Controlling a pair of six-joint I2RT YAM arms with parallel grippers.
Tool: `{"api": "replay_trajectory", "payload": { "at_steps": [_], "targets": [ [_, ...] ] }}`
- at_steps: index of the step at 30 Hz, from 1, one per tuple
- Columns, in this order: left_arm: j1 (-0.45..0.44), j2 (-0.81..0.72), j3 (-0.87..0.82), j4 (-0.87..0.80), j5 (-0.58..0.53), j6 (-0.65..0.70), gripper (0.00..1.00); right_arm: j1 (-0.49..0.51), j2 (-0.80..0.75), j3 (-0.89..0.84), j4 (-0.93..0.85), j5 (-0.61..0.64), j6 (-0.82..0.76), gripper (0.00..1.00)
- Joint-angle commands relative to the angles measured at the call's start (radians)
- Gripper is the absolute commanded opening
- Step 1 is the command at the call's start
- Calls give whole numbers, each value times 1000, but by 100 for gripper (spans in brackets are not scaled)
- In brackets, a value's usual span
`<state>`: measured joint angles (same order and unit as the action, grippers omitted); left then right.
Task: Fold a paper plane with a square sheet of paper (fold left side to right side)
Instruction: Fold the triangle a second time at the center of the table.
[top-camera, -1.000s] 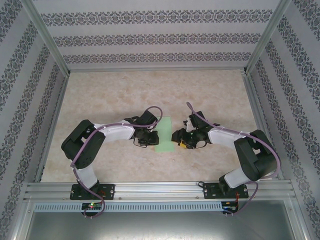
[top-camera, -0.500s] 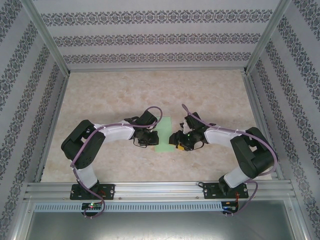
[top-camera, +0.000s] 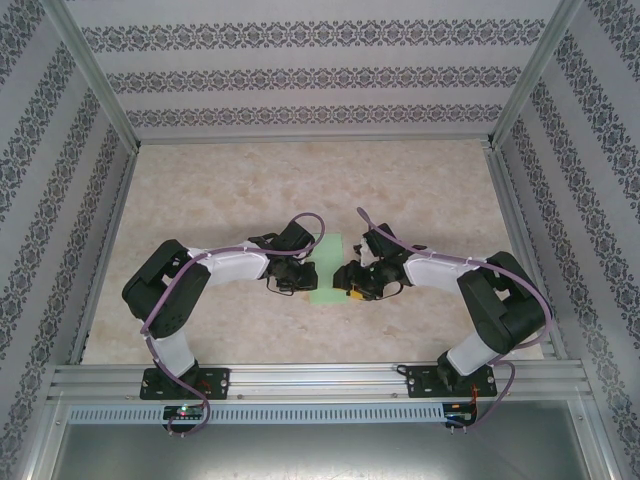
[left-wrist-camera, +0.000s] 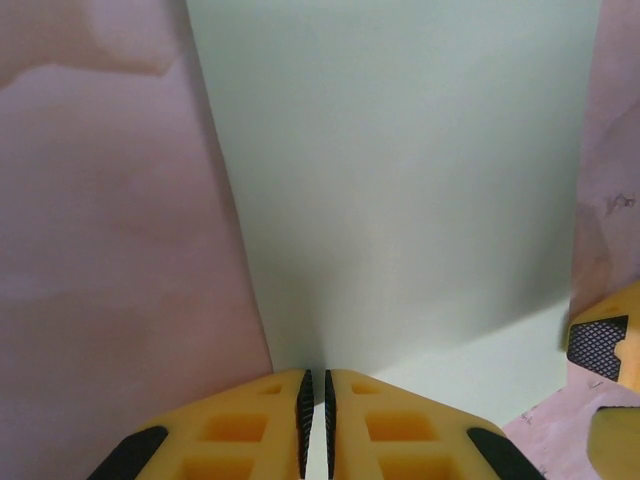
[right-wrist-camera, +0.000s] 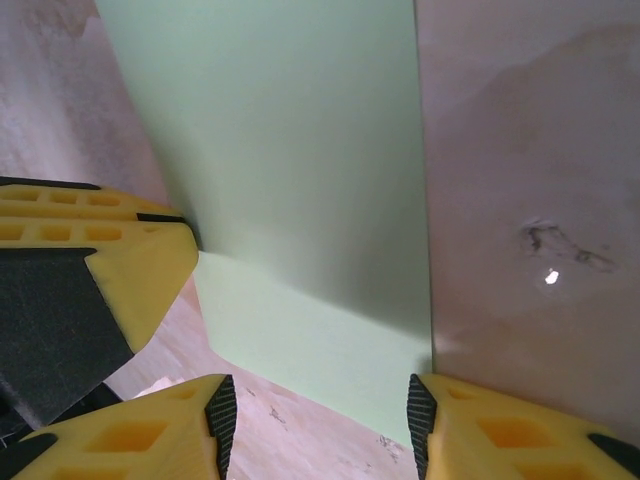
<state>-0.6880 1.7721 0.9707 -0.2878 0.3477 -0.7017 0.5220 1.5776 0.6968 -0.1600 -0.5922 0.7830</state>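
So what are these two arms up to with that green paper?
Two robot arms are folding a pale green sheet of paper on the table. It already lies doubled over into a narrow strip between them. The left pincer is closed on the strip's edge on its own side, pinching it. The right pincer stands open with the strip's opposite edge between its jaws, not gripping it. There is no plane shape yet.

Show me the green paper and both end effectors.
square sheet of paper (left-wrist-camera: 400, 180), left wrist view, its middle.
left end effector (left-wrist-camera: 316, 385), left wrist view, between fingertips.
right end effector (right-wrist-camera: 320, 395), right wrist view, between fingertips.
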Motion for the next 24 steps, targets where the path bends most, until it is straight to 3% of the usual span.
{"api": "replay_trajectory", "payload": {
  "at_steps": [1,8,24],
  "targets": [
    [-16,15,-30,3,-19,-10,17,9,13,26,3,17,1,52],
    [-16,15,-32,2,-20,-11,17,10,-19,39,-56,88,-23,53],
    [-18,16,-30,1,-23,-10,17,35,36,54,-42,68,-19,53]
  ]
}}
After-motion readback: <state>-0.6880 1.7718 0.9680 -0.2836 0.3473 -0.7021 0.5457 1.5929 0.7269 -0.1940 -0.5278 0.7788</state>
